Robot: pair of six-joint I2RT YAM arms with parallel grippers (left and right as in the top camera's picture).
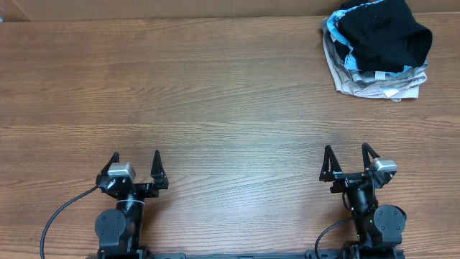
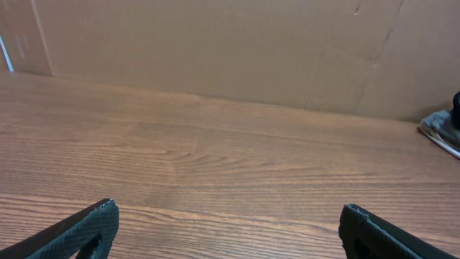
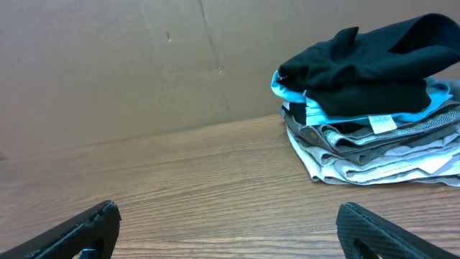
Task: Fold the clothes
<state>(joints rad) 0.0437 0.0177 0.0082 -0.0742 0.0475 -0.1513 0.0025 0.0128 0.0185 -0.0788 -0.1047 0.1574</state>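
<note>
My left gripper (image 1: 136,154) sits at the lower left of the overhead view, well above the table (image 1: 215,93), with its two fingers (image 2: 93,226) spread wide and nothing between them. My right gripper (image 1: 346,147) sits at the lower right, likewise spread apart and holding nothing. Both point toward the top of the frame, side by side and well apart from each other.

The black garment (image 1: 381,32) lies in the upper right corner of the overhead view, bunched and rumpled on top of a pile. Under it a light-blue shirt (image 1: 332,27) peeks out along the pile's left edge, and below that lie folded grey and beige garments (image 1: 374,80), their edges sticking out at the bottom of the stack. The pile is well apart from both of my grippers, though nearer the right one.

From my right wrist the pile fills the upper right of the frame, black on top, then blue, then grey and beige layers. From my left wrist I see mostly bare wood, with only an edge of the pile at the far right. A brown cardboard wall (image 2: 215,50) stands behind the table. A black cable (image 1: 57,216) curves off my left arm at the lower left.
</note>
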